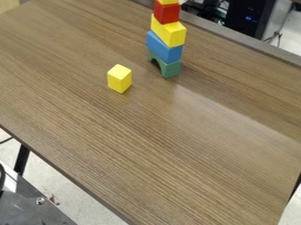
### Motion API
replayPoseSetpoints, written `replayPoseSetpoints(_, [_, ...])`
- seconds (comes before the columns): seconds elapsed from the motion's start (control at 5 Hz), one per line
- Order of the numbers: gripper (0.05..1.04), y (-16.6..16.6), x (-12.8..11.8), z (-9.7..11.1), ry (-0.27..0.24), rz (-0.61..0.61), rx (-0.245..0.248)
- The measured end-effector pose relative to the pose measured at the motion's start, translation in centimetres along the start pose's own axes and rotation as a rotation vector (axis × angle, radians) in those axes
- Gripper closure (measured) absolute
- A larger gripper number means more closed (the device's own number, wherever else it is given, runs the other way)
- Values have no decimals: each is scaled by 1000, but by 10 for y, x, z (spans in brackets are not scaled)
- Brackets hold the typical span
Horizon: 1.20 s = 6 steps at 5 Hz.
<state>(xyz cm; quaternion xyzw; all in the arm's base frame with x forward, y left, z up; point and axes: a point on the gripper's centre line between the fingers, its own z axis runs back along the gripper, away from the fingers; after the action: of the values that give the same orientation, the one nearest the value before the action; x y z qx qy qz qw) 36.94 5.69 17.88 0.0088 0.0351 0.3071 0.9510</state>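
Table [170, 132] is nearest the camera and the biggest item, brown wood grain. Near-left edge runs diagonally down to the bottom of the view. Short right edge at lower right. Far edge is a dark gray band, top center to right. Widest stretch of bare tabletop runs from the loose block toward the near and right edges. Gray floor [97, 206] beyond the edges. Dark metal plate [32, 211] at lower left, outside the near-left edge. Black computer case [251, 15] past the far edge, small blue lights on it.

Block stack [167, 39] stands upright toward the far edge, closer to it than to the near-left one. Bottom up: green arch [170, 69], blue block [167, 48], yellow block [169, 33], red block [167, 12], then another yellow piece [168, 1] cut off by the top of the view. Faces not all flush. Loose yellow block [120, 79] sits upright just left of the stack, apart from it. Bolt [40, 201] on the metal plate.

Claw: can't tell if released or clenched, or what it holds or touches.
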Motion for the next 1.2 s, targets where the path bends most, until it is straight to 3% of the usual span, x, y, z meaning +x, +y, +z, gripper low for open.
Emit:
replayPoseSetpoints(0.6, [513,-1,6,-4,-1,5,4])
replayPoseSetpoints(0.8, [453,2,8,-4,0,13,3])
replayPoseSetpoints(1.0, [159,4,11,-4,-17,28,14])
replayPoseSetpoints(1.2, [79,4,13,-4,-35,36,18])
